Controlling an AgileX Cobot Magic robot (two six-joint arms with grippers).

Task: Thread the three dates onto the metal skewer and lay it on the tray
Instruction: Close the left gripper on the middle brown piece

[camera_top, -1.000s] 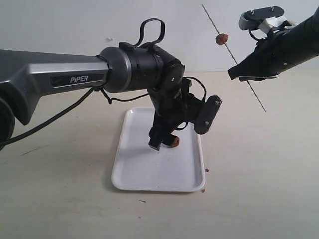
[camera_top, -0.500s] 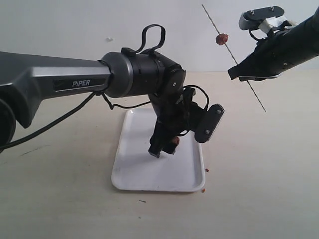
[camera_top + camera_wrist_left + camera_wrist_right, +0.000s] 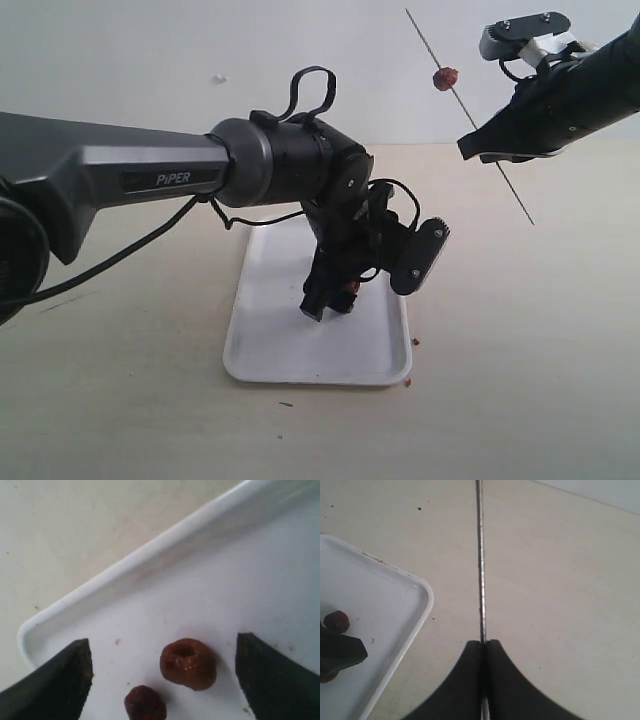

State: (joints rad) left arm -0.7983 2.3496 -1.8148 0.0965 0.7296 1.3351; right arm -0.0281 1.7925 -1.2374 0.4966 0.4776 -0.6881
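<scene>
The white tray lies mid-table. Low over it hangs my left gripper, open, with a date showing beside its tips. In the left wrist view the gripper straddles a larger wrinkled date, touching neither it nor a smaller date closer in; both rest on the tray. My right gripper is raised at the upper right, shut on the thin metal skewer, which slants up to the left. A third date is threaded on its upper part. The right wrist view shows the gripper clamped on the skewer.
Small brown crumbs lie on the beige table by the tray's near right corner. A pale wall stands behind. The long left arm and its cable stretch across the left half of the scene. The tray's corner shows in the right wrist view.
My left arm has edged lower over the tray, wrist turning slightly. The right arm with the skewer and its date has not moved.
</scene>
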